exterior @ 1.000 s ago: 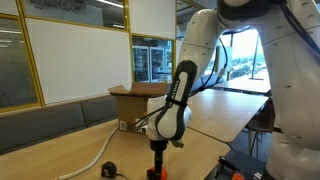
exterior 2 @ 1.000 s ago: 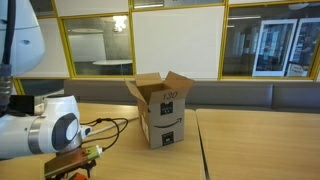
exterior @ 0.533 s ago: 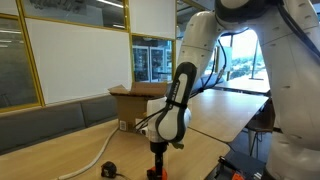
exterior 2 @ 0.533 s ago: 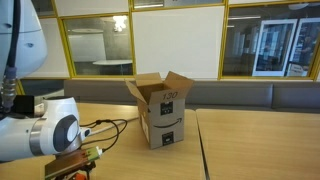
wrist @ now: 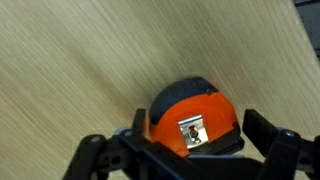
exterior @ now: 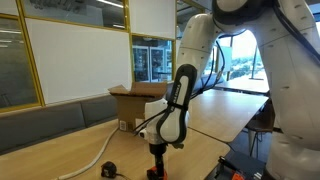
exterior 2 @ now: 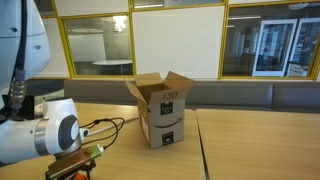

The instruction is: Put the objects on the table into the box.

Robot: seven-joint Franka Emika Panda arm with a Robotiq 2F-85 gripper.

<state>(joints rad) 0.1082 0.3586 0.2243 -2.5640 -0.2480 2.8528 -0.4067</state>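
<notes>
An orange and dark blue tape measure (wrist: 190, 115) with a metal clip lies on the wooden table, filling the lower middle of the wrist view. My gripper (wrist: 180, 148) is open, with one finger on each side of the tape measure and a gap on both sides. In both exterior views the gripper (exterior: 157, 160) (exterior 2: 76, 164) is down at the table surface, and a bit of orange (exterior: 155, 172) shows under it. The open cardboard box (exterior: 134, 101) (exterior 2: 160, 110) stands further back on the table, apart from the gripper.
A white cable (exterior: 96, 155) curves over the table next to a small black object (exterior: 110, 168). A thin cable (exterior 2: 106, 125) runs toward the box. A seam (exterior 2: 198, 140) divides two tabletops. A bench and glass walls lie behind.
The arm has shifted only slightly over the tape measure. The box and cables have not moved.
</notes>
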